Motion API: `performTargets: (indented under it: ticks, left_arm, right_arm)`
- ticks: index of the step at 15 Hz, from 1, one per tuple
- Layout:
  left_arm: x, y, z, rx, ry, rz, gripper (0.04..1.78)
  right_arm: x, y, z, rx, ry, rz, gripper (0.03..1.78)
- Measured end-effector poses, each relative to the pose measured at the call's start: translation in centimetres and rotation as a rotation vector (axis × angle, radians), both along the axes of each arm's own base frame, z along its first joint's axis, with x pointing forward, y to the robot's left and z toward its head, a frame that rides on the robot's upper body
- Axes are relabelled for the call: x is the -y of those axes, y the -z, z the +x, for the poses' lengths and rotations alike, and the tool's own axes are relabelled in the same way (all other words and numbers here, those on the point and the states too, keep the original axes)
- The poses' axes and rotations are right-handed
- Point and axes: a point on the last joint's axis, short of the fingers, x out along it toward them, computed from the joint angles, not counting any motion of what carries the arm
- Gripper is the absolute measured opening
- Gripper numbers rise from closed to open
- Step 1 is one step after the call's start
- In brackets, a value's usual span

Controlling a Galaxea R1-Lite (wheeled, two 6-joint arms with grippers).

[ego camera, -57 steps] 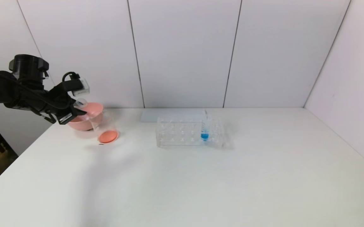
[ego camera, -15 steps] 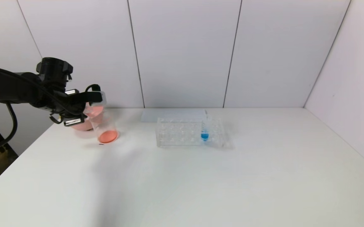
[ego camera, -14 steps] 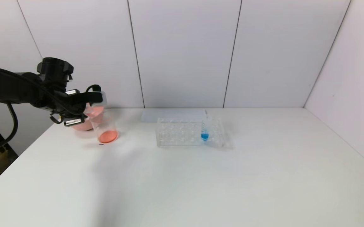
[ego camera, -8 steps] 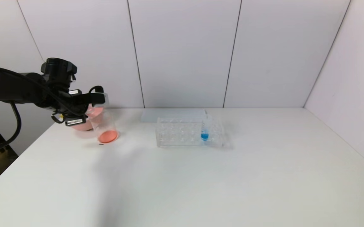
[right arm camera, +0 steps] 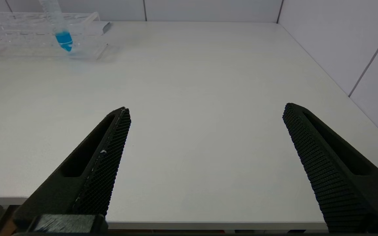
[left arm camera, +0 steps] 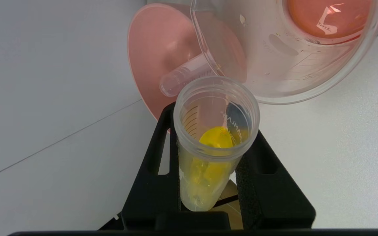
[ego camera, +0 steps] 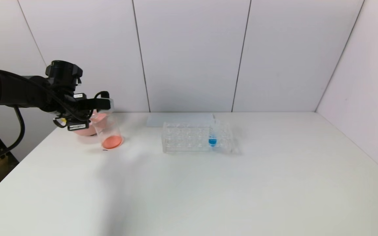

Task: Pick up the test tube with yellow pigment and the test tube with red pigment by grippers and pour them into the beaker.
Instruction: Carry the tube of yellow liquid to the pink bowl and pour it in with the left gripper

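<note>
Pinched in the left gripper, the test tube with yellow pigment has been carried to the beaker rim, so pouring seems imminent.

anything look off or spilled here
No spill shows. One oddity: an empty clear tube lies on its side in the pink bowl, not in the rack. The left end effector holds the yellow tube near the beaker.
</note>
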Motion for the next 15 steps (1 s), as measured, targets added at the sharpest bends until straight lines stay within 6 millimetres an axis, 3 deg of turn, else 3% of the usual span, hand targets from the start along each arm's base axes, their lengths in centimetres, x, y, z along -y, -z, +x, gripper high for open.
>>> performTargets:
  ticks: [15]
  left_arm:
    - [0.71, 0.18, 0.36, -0.01, -0.007, 0.089, 0.49]
  right_arm:
    - [0.0, 0.0, 0.0, 0.0, 0.0, 0.0, 1.7]
